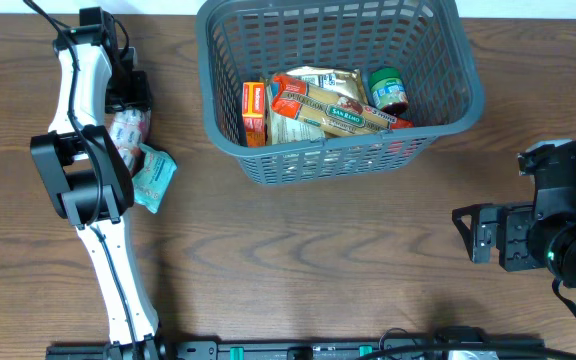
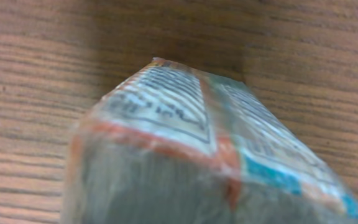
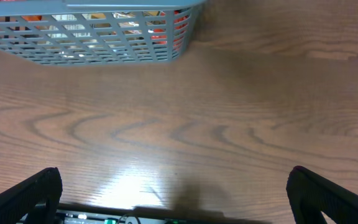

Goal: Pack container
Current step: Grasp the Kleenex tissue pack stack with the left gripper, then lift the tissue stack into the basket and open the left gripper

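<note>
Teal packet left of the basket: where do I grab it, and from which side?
Probably its free edge nearest the basket, coming straight down from above. The teal packet looks thin and lies flat on the table, so a side approach finds no height; its left part sits under the left arm.

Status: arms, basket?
Right gripper open, empty. Left gripper closed on red-and-white printed packet, holding it. Dark grey slotted plastic basket partly filled. Nothing blocking it.
</note>
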Robot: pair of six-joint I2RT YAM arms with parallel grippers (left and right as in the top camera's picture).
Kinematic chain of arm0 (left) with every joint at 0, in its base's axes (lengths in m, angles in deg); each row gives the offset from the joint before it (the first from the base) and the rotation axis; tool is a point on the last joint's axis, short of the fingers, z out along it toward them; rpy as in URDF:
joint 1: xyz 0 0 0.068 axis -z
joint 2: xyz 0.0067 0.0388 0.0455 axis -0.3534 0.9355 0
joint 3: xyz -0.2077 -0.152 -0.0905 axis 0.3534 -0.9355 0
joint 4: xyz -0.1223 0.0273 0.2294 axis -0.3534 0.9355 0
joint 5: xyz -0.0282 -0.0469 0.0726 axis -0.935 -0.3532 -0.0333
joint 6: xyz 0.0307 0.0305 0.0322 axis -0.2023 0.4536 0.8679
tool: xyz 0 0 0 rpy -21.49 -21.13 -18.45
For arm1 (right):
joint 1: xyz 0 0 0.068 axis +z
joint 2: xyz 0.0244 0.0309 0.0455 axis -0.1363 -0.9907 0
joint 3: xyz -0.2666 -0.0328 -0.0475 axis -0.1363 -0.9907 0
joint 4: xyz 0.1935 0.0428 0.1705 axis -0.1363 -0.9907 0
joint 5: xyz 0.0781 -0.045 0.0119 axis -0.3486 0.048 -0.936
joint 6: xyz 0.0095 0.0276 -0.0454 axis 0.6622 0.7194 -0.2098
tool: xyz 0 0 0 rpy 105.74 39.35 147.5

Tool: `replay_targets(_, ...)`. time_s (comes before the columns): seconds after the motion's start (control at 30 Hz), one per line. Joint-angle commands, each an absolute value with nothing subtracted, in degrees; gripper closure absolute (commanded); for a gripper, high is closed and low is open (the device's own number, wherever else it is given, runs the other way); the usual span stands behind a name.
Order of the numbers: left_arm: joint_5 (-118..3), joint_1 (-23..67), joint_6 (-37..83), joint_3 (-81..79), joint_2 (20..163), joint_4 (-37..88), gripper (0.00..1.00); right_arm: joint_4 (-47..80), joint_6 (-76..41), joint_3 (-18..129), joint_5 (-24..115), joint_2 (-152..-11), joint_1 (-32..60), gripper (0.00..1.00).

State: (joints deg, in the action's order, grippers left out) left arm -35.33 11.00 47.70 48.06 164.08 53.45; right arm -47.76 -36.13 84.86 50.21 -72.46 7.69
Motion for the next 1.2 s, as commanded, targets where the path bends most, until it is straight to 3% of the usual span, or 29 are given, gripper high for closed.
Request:
replay_targets(0.0, -35.1, 10.7, 44.1, 48.0, 164.1, 54.0, 0.67, -47.9, -35.6, 85.0, 50.3, -72.2, 7.5, 0.01)
replay_targets(0.23, -29.9, 10.7, 42.8, 50.7, 157.7, 53.9, 0.7, -47.9, -35.6, 85.0, 50.2, -72.2, 7.5, 0.01)
replay_targets(0.63, -24.7, 11.3, 38.6, 50.9, 133.1, 51.7, 0.7, -47.9, -35.6, 85.0, 50.3, -72.2, 7.5, 0.01)
replay_targets(0.87, -25.1, 17.4, 34.4, 50.9, 118.8, 44.0, 0.7, -47.9, -35.6, 85.0, 50.3, -72.2, 7.5, 0.01)
replay_targets(0.97, -30.6, 21.7, 34.7, 50.9, 115.5, 40.4, 0.7, -47.9, -35.6, 85.0, 50.3, -72.2, 7.5, 0.01)
replay_targets(1.17, -44.2, 30.8, 56.1, 50.9, 116.1, 38.3, 0.7, -47.9, -35.6, 85.0, 50.3, -72.2, 7.5, 0.01)
